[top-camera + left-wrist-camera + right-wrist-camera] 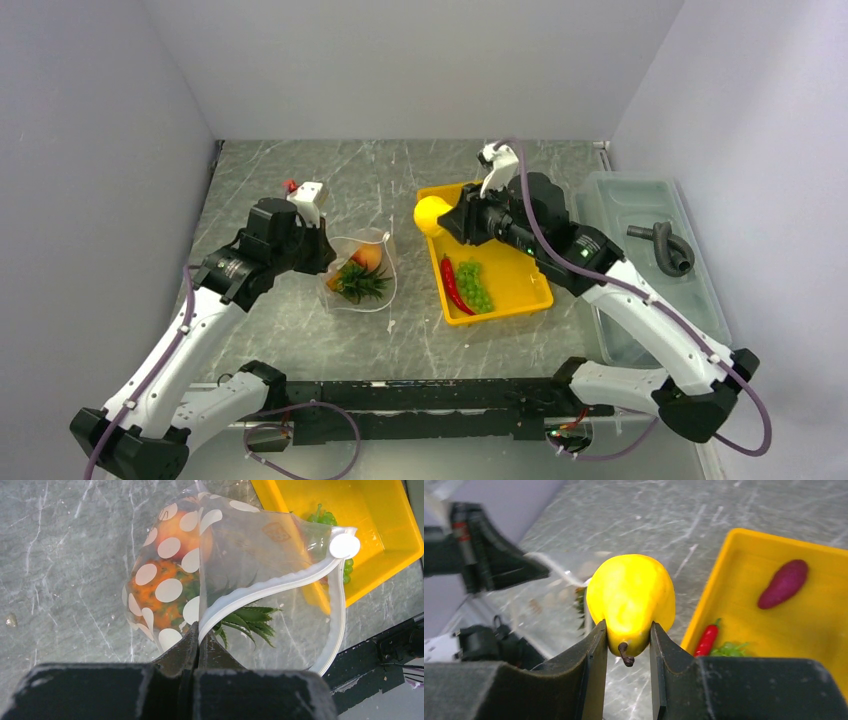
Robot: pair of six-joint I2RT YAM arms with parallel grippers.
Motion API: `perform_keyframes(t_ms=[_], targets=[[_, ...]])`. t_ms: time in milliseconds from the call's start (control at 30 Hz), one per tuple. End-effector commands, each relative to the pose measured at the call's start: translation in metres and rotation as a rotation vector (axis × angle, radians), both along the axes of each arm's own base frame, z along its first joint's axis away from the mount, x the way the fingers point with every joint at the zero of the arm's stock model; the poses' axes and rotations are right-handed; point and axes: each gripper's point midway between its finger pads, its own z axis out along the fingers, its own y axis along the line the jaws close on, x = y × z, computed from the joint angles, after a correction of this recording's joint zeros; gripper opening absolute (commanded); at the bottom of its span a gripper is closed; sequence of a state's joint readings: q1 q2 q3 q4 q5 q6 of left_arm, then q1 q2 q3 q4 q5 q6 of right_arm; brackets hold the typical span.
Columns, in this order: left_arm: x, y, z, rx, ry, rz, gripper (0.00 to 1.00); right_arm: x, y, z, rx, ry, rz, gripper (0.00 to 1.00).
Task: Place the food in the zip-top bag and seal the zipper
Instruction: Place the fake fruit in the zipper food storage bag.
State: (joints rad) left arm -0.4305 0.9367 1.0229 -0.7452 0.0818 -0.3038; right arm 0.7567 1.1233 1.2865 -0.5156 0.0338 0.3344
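On the marbled surface [300, 330], the job stands roughly half done. The yellow tray [520, 280] holds three pieces not yet packed: the green grapes [474, 287], the red chilli [452, 285] and the purple eggplant-like piece [784, 583]. Beside it the zip-top bag [260, 555] gapes open, the left fingers [182, 647] pinched shut on its rim. Inside sit the pineapple [150, 597] and what appears, through the dotted film, to be the peach [177, 530]. The right fingers [591, 655] grip the yellow pear [631, 597] in the air at the tray's bag-side edge. The zipper [270, 587] is unsealed — the last step, by this reckoning.
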Motion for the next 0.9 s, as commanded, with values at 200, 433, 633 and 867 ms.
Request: perform_keyframes(t_ms=[200, 433, 633, 867], targets=[[0.002, 0.0, 0.01, -0.019, -0.041, 0.001, 0.0, -0.068, 0.052, 0.015, 0.086, 0.004, 0.293, 0.08], [0.002, 0.0, 0.009, -0.018, -0.039, 0.003, 0.0, -0.094, 0.092, 0.001, 0.018, 0.005, 0.386, 0.07], [0.002, -0.001, 0.009, -0.021, -0.038, -0.001, 0.0, -0.095, 0.117, -0.015, -0.05, 0.002, 0.374, 0.07], [0.001, -0.002, 0.01, -0.025, -0.039, -0.009, 0.0, -0.075, 0.132, -0.025, -0.096, -0.009, 0.303, 0.07]])
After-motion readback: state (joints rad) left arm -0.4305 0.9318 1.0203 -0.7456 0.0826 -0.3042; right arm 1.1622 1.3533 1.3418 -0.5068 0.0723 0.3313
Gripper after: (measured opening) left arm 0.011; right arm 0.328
